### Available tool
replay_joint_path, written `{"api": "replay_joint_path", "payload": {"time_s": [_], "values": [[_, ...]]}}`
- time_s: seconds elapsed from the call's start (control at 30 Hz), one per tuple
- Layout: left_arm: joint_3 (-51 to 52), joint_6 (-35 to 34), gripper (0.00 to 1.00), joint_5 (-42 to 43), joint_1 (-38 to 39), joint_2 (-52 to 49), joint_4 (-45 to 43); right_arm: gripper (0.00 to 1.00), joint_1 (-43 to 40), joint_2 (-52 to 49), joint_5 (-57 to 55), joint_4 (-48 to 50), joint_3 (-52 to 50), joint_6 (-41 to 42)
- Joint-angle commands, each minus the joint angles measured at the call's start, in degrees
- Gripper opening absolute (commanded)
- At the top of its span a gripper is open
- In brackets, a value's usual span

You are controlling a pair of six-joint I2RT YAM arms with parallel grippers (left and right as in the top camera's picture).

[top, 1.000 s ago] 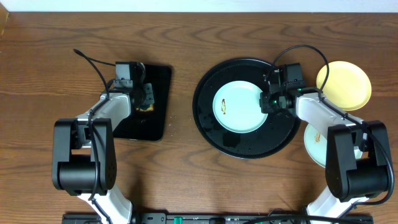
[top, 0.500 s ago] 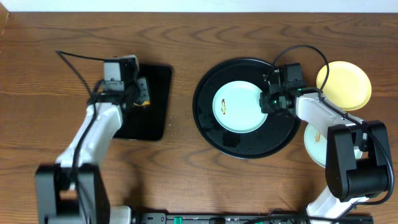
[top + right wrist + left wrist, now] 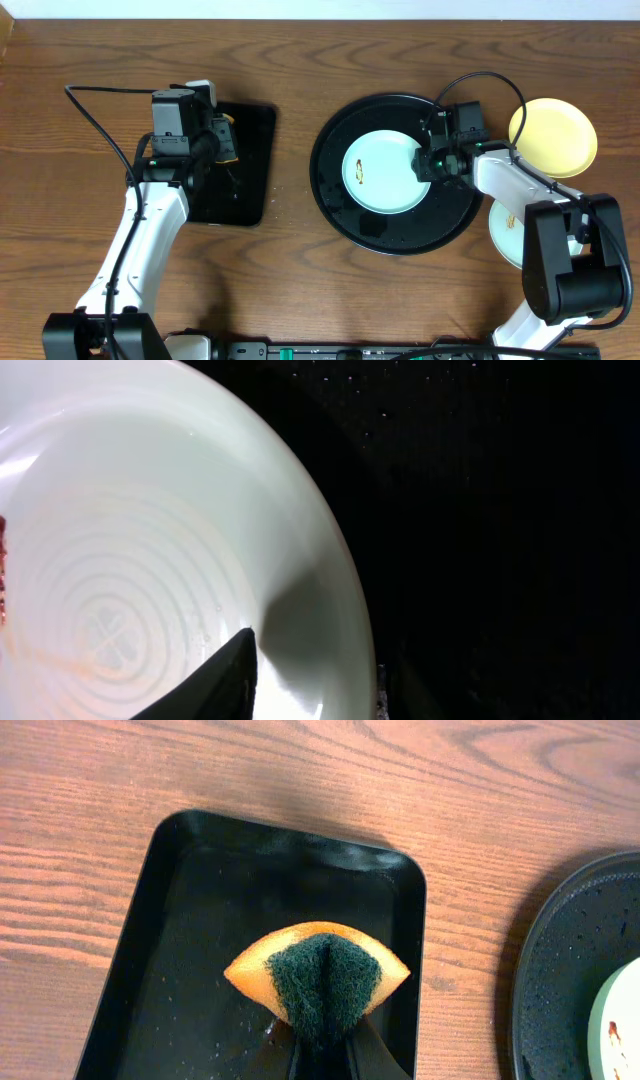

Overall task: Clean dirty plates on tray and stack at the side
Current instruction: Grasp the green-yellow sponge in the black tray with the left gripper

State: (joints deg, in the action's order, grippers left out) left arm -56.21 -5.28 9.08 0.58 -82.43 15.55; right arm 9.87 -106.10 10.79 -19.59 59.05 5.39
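Note:
A pale mint plate [image 3: 380,172] with a small brown smear lies on the round black tray [image 3: 390,232]. My right gripper [image 3: 425,165] is at its right rim. In the right wrist view the fingers [image 3: 320,690] straddle the rim of the plate [image 3: 150,540], not yet shut on it. My left gripper [image 3: 222,140] is shut on an orange sponge with a green scouring pad [image 3: 318,975], held folded above the rectangular tray. A pale yellow plate [image 3: 553,135] lies right of the round tray. A second mint plate [image 3: 505,235] lies below it, partly hidden by my right arm.
A small rectangular black tray [image 3: 250,190] lies left of the round tray; it also shows in the left wrist view [image 3: 190,920], with wet specks on it. The round tray's edge [image 3: 570,970] is at that view's right. Bare wood separates the two trays.
My left arm has stretched out and swung left and up with the sponge in its fingers, lifting it off the rectangular tray. The right arm and the plates have not moved.

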Motion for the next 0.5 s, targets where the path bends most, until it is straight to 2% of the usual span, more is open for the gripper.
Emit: {"api": "replay_joint_path", "payload": {"time_s": [0.0,0.27,0.47], "values": [[-0.2,0.6,0.07,0.8,-0.1,0.8,0.5,0.4,0.3,-0.7,-0.2,-0.1,-0.3,-0.3],[-0.2,0.6,0.08,0.7,-0.1,0.8,0.5,0.38,0.3,-0.7,-0.2,-0.1,-0.3,-0.3],[-0.2,0.6,0.07,0.8,-0.1,0.8,1.6,0.15,0.3,-0.7,-0.2,-0.1,-0.3,-0.3]]}}
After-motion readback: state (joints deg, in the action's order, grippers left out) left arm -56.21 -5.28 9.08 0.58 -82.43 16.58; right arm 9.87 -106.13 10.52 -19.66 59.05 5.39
